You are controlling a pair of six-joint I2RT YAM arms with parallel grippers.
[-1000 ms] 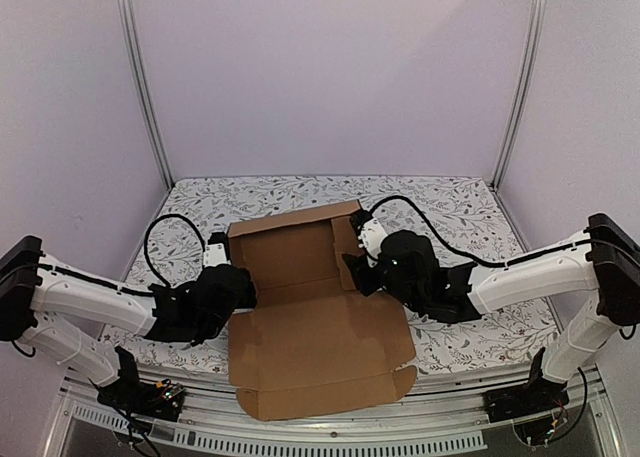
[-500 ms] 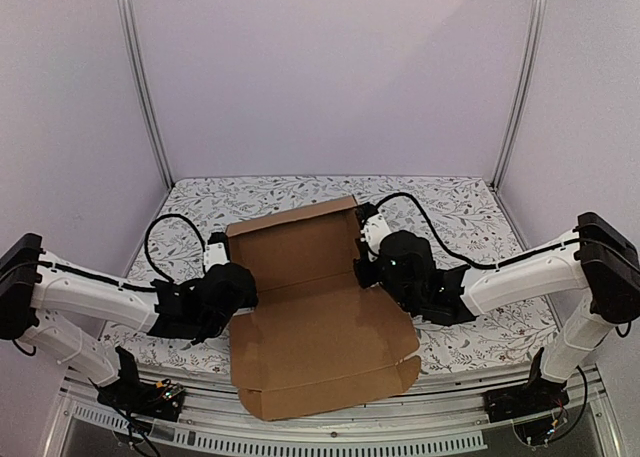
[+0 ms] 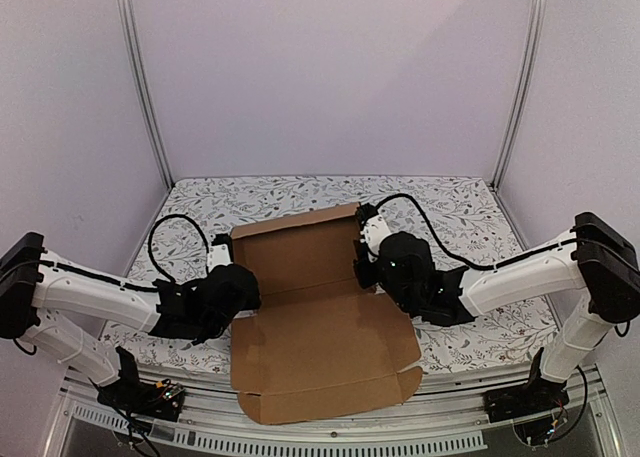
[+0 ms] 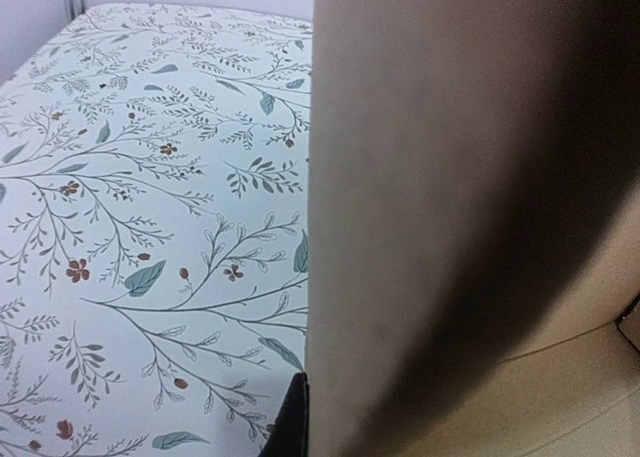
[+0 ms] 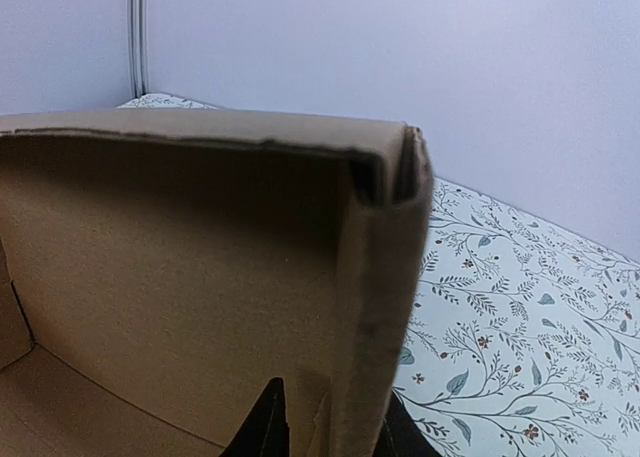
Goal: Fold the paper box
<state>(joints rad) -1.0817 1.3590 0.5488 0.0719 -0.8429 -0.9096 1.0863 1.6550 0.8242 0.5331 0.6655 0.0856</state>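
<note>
Brown paper box (image 3: 320,342): walls upright (right claw (image 5: 335,427) straddles edge).

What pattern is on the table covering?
The table covering is white with grey-green leafy sprigs and small red flowers, clearest in the left wrist view.

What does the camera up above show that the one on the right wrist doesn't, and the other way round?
Only the overhead view: the whole brown cardboard box, back walls raised and front panel lying flat, plus the left arm, the right arm, and the left gripper at the box's left wall. Only the right wrist view: a close look at the raised back right corner, with the fingertips of the right gripper either side of the right wall. Both: the box, the floral tablecloth and the pale lilac wall.
</note>
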